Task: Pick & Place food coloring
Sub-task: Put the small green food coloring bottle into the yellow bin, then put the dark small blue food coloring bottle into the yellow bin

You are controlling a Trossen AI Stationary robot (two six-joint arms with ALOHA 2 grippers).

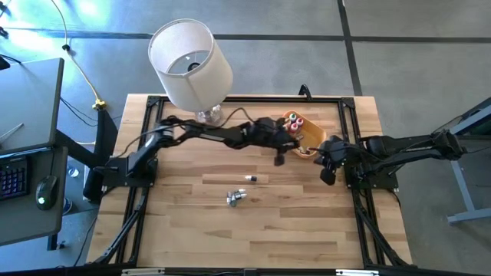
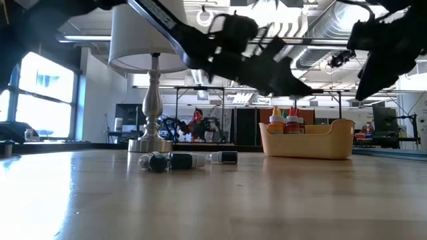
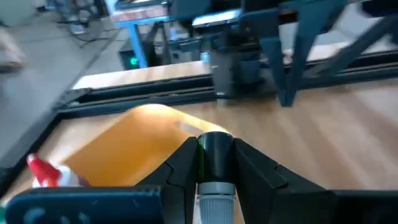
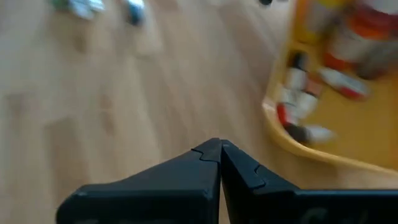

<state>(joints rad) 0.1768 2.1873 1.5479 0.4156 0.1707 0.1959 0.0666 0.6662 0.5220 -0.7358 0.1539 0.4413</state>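
The left gripper (image 3: 214, 186), fingers clamped on a small dark-capped food coloring bottle (image 3: 216, 163), hangs beside the orange plastic bowl (image 3: 130, 149), so releasing inside seems next.

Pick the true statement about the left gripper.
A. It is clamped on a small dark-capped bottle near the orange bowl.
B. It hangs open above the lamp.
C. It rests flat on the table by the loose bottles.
A: the left wrist view shows the left gripper closed on a small dark-capped bottle, with the orange bowl just beyond it.
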